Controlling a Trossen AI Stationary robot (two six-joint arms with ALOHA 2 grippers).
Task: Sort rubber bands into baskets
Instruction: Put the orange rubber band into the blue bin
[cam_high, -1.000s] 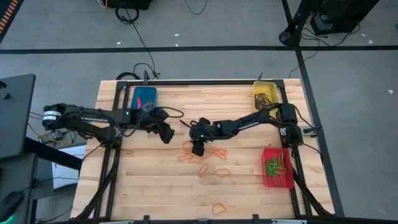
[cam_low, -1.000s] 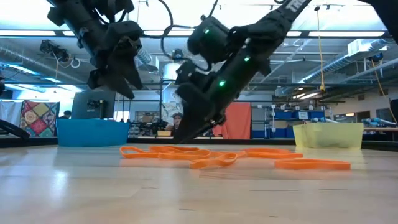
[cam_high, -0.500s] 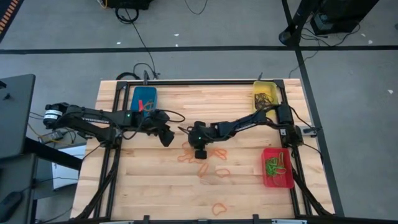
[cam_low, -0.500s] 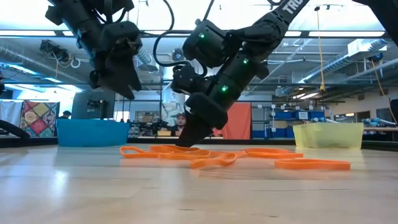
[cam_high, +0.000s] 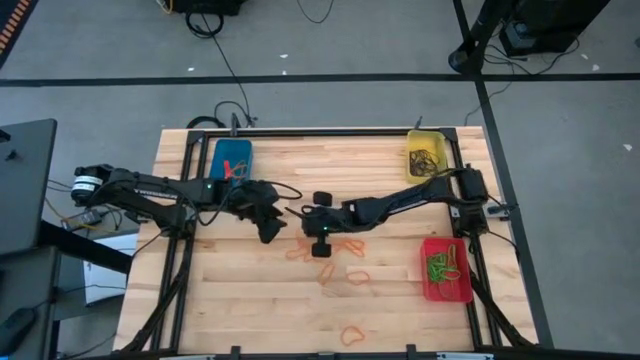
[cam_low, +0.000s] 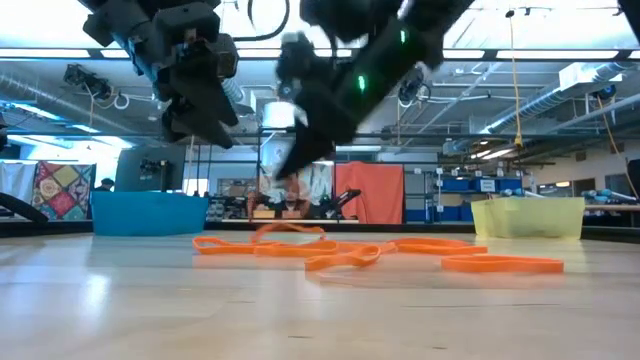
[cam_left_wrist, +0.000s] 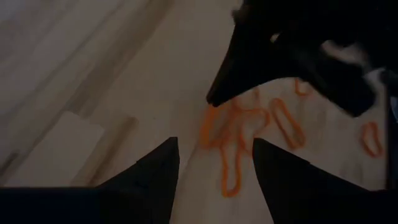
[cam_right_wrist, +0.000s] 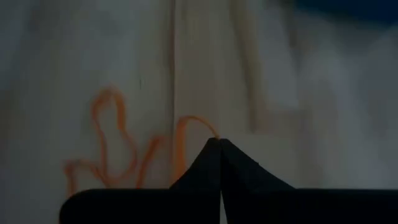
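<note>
High cam looks straight down on the whole table (cam_high: 250, 290); low cam sits at tabletop level. Both wrist cams hover close over the same orange bands (cam_left_wrist: 239, 134).

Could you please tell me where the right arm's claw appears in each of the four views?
High view: right claw at table centre, over the orange rubber bands.
Low view: right claw upper centre, raised above the bands, one band hanging from its tip.
Left wrist view: dark wedge above the orange bands.
Right wrist view: own shut tips, bottom centre.
Shared landmark: the orange bands.
</note>
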